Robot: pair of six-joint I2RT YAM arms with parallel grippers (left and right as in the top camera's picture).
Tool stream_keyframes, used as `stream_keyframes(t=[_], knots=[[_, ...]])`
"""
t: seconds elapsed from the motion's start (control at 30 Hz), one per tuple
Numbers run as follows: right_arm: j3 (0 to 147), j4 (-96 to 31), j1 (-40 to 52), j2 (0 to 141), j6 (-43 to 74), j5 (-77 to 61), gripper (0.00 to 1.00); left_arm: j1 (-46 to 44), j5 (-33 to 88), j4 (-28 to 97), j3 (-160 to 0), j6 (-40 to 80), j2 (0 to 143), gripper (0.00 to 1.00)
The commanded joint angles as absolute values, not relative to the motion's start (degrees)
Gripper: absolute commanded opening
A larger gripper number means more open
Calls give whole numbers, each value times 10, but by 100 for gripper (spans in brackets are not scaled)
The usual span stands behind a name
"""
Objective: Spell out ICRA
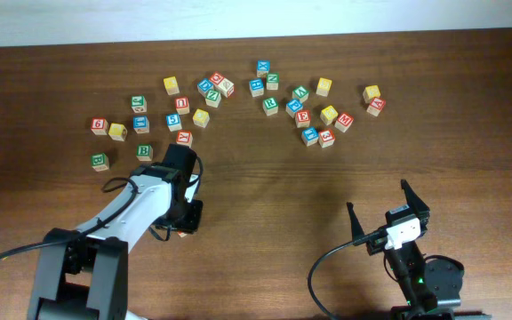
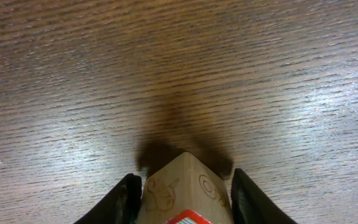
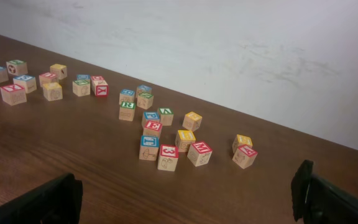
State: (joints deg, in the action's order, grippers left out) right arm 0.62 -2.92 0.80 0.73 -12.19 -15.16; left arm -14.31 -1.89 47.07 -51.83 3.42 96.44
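I see the left gripper pinching a wooden cube on bare table (other cubes well apart); the right gripper stands spread.

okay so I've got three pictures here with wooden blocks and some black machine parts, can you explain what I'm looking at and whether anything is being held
These are two robot arms at a brown wooden table. One picture looks down from above; the other two come from cameras on each arm's wrist. Small wooden alphabet cubes lie scattered across the far part of the table. The left gripper has its two dark fingers on either side of a wooden cube with a red-edged face, holding it on the bare table. The right gripper holds nothing; its fingers are spread wide, pointed toward the cubes.
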Motion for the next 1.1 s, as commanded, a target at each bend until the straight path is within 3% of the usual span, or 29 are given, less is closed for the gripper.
stream_keyframes(t=[0.0,0.4,0.47,0.5,0.67,0.9,1.07], knots=[[3,-32,11,4,-120,-159,98,-144,-23,469,-514,30,969,38],[3,-32,11,4,-120,-159,98,-144,-23,460,-514,30,969,38],[3,-32,11,4,-120,-159,98,-144,-24,455,-514,30,969,54],[3,-32,11,4,-120,-159,98,-144,-24,452,-514,29,969,55],[3,-32,11,4,-120,-159,98,-144,-23,455,-514,4,969,58],[3,-32,11,4,-120,-159,98,-146,3,493,-511,-11,969,53],[3,-32,11,4,-120,-159,98,-146,-8,479,-486,-7,969,60]])
